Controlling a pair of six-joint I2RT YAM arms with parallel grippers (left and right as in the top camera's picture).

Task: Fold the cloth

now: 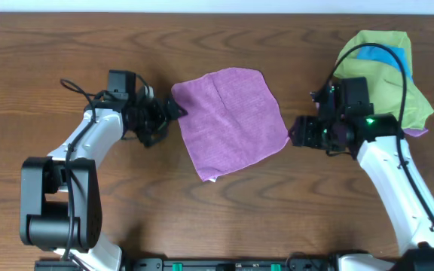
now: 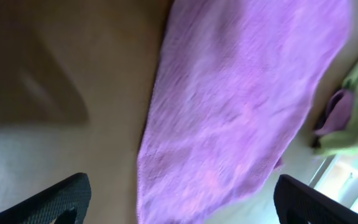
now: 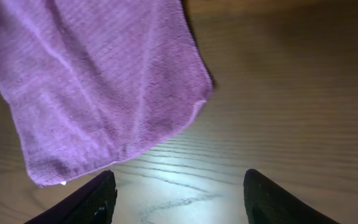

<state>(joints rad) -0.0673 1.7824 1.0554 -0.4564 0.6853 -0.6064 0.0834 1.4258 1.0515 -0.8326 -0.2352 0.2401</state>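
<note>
Overhead view: the purple cloth [image 1: 230, 120] lies spread in a single layer at the middle of the desk [image 1: 51, 53], nearer the far edge than the near edge. It is turned only slightly, so that its sides face the desk's edges. One seam line runs across its upper half.

The left gripper [image 1: 173, 111] sits at the cloth's left edge, on the side facing the left edge of the desk. In the left wrist view its fingers [image 2: 55, 199] stand wide apart at the lower corners of the frame. The cloth's edge lies between and ahead of them, and nothing is clamped.

The right gripper [image 1: 295, 134] sits at the cloth's near right corner, on the side facing the right edge of the desk. In the right wrist view its fingers [image 3: 92, 199] are spread. Bare wood shows between them, the cloth's corner lies just ahead, and nothing is grasped.

A pile of cloths [image 1: 386, 83], green over blue with a purple piece underneath, rests at the far right corner of the desk, behind the right arm.
</note>
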